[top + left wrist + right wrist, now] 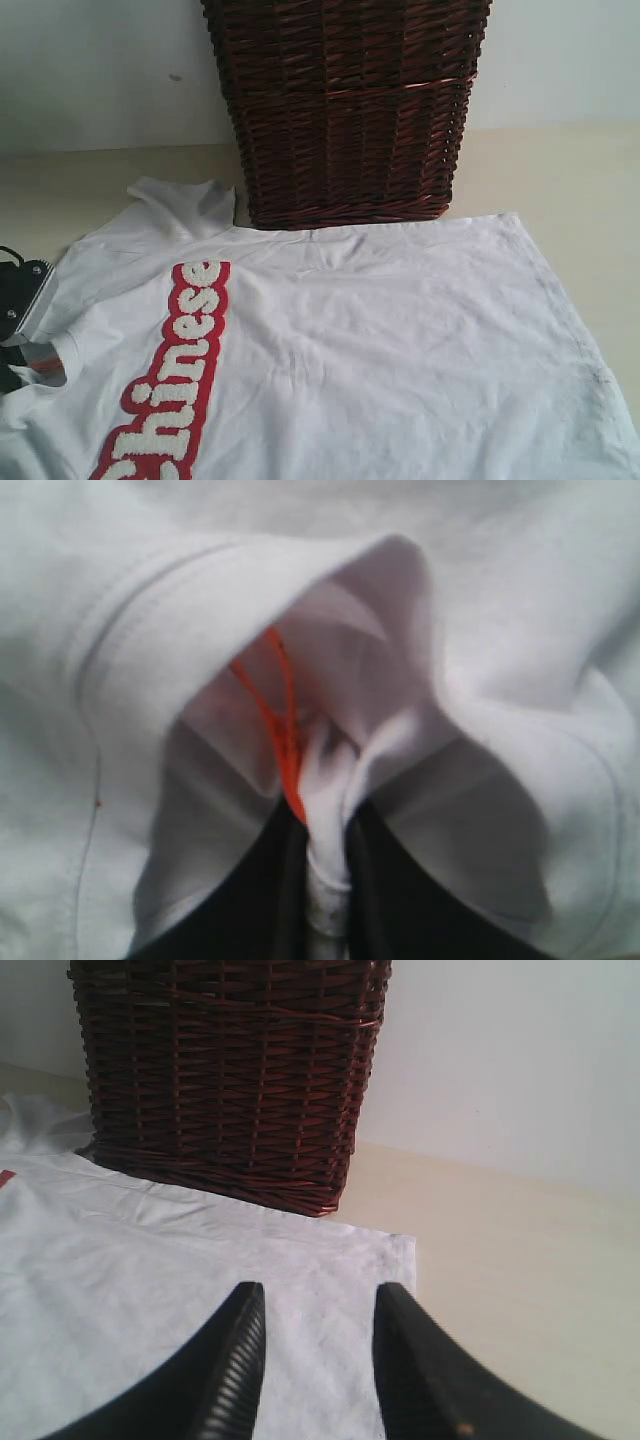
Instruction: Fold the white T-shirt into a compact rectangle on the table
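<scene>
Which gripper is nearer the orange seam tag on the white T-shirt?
Left. The left gripper is shut on a fold of the white T-shirt right beside the orange seam tag. The right gripper is open well short of the shirt and the wicker basket.

Left gripper [327,828]: jaws pressed together on a pinched fold of the white T-shirt [150,620], with the cloth squeezed between the two dark fingers [385,890].
Left arm's end [20,295]: dark, low at the left edge of the exterior view, mostly cut off.
Right gripper [320,1295]: jaws stand apart with nothing between them.
Right fingers [235,1360]: black, ribbed on the inner face, pointing nearly level.
</scene>
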